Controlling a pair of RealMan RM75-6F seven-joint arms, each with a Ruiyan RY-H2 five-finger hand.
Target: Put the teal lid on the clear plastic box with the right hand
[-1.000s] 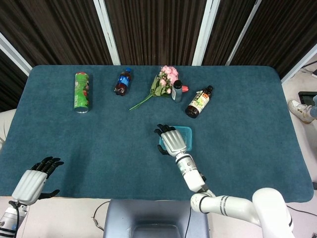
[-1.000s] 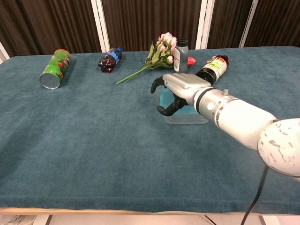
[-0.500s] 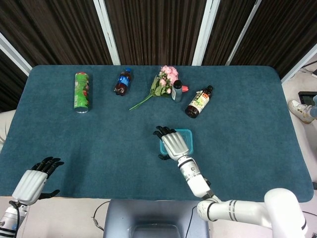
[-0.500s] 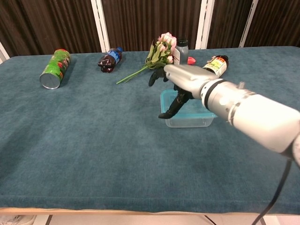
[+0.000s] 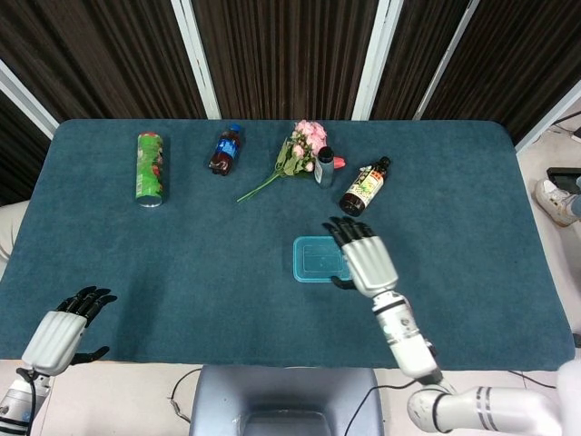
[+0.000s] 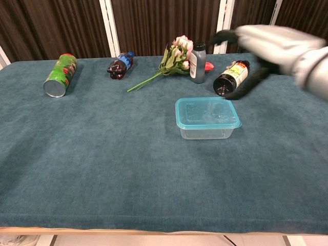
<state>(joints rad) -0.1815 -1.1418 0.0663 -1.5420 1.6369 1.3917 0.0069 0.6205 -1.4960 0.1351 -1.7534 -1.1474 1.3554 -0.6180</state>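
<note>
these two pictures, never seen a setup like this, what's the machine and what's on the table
It is a robot with two arms, each ending in a mechanical hand with fingers. One picture looks down from a camera on its head, the other looks forward from its chest.

On the dark teal cloth table stands a clear plastic box with its teal lid on top. Along the far side lie a green cylindrical can, a dark cola bottle with a blue cap, a bunch of pink flowers, a small grey bottle and a brown bottle with a yellow label.

The right hand hangs beside the box, fingers spread, holding nothing. The left hand is at the near edge, also holding nothing.
</note>
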